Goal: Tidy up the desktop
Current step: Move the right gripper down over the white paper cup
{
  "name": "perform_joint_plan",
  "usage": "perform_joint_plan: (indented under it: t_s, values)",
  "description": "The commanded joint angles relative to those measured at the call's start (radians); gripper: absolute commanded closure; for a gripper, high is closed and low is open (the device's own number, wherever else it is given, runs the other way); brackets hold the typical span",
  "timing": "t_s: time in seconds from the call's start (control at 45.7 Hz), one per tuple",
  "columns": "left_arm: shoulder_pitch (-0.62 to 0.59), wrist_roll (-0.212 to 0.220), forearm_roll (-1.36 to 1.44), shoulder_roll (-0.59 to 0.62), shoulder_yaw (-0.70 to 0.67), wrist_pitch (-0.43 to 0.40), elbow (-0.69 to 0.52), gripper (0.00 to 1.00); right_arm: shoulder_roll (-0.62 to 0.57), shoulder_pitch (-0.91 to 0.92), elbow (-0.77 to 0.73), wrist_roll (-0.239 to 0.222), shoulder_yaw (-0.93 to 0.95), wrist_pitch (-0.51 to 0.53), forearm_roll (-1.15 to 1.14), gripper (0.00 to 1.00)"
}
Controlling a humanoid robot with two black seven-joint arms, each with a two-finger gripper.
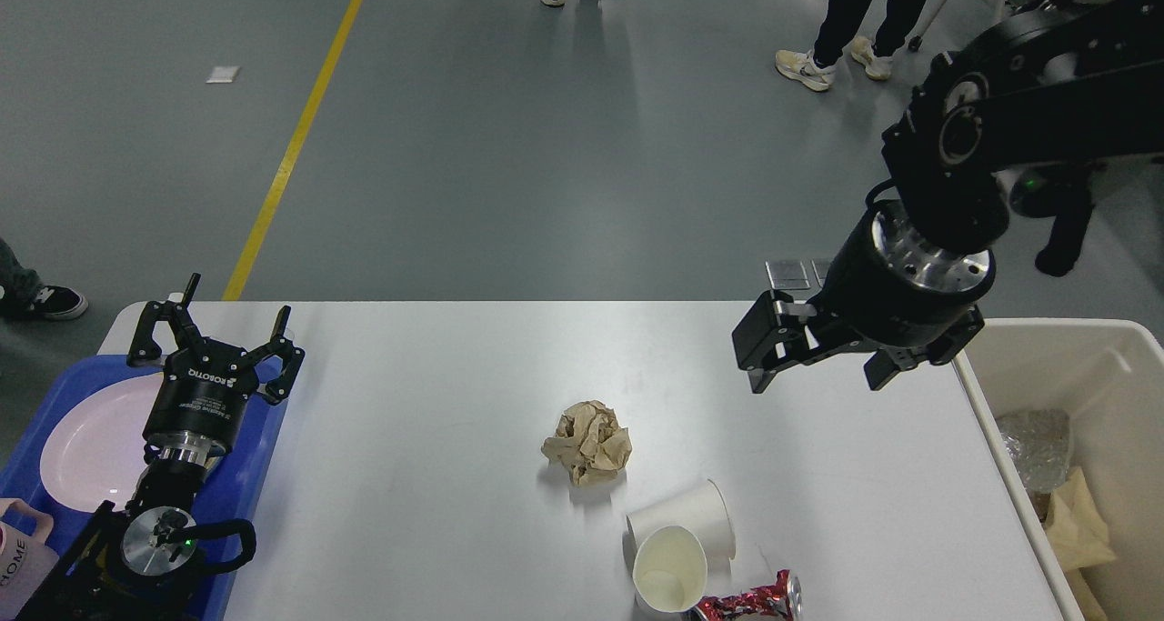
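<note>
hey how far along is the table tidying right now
Partly done. Some crumpled waste already lies in the cream bin, and a plate sits in the blue tray. Nothing is in hand: both the right gripper and the left gripper are open and empty. Left on the desktop: the paper ball, two paper cups and a crushed can.
</note>
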Motion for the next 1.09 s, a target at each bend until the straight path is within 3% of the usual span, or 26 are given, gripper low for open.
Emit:
perform_joint_plan:
  t_s: [0.0, 0.941, 1.073]
  values:
    - [0.000, 0.000, 0.000, 0.000, 0.000, -0.001, 0.000, 0.03, 0.059, -0.060, -0.004, -0.001, 0.047, -0.047, -0.002, 0.00]
    - [0.000, 0.000, 0.000, 0.000, 0.000, -0.001, 0.000, 0.03, 0.231, -0.538, -0.117, -0.013, 0.115, -0.473, -0.049, 0.02]
    - [0.000, 0.000, 0.000, 0.001, 0.000, 0.000, 0.000, 0.03, 0.250, -0.606, -0.147, -0.019, 0.108, -0.486, -0.097, 0.08]
